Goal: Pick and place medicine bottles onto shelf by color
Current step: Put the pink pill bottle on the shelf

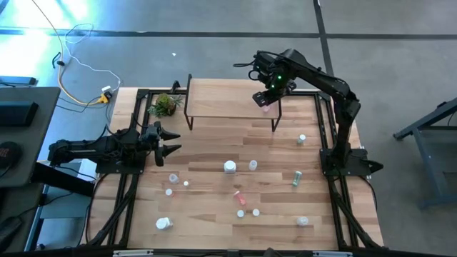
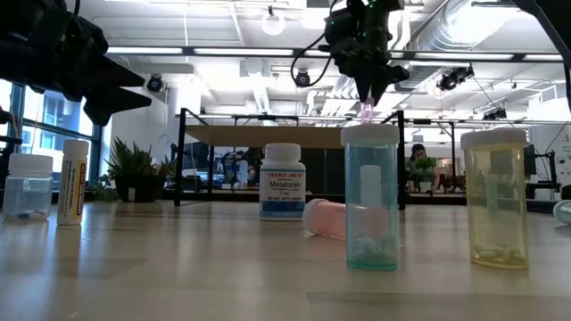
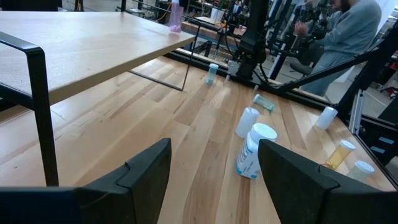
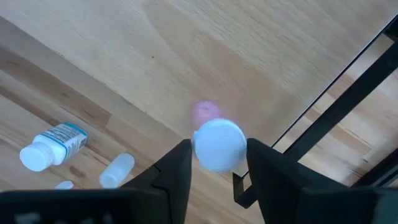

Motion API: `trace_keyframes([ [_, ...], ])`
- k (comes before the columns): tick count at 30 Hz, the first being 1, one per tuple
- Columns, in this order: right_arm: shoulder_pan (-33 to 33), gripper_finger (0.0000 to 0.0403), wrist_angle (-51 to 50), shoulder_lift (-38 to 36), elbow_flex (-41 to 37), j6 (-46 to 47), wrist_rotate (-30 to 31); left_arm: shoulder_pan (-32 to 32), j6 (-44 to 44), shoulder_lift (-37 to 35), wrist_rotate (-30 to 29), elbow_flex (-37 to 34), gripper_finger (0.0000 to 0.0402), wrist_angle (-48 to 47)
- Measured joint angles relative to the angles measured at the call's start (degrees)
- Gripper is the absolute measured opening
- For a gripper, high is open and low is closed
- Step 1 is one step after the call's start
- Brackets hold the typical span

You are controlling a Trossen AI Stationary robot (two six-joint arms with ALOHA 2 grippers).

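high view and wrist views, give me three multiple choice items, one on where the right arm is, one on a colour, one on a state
1. Where is the right gripper?
A. over the shelf's right end
B. by the plant
C. at the table's near edge

2. What colour is the cap of the bottle between the right fingers?
A. green
B. white
C. black

3. How does the Melatonin bottle stand?
A. upright
B. on its side
C. upside down on the shelf

Answers: 1 A, the high view shows it above the right end of the shelf. 2 B, the right wrist view shows a white cap over a pink body. 3 A, the left wrist view and the low view show it standing on the table.
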Motion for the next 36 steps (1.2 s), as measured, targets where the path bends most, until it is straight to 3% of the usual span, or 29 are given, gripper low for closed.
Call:
trace_keyframes([
  [36,3.1,0.0154,0.2,0.0,0.0,1.9,4.6,0.0,0.1,0.0,0.0,0.0,0.0229,0.0],
])
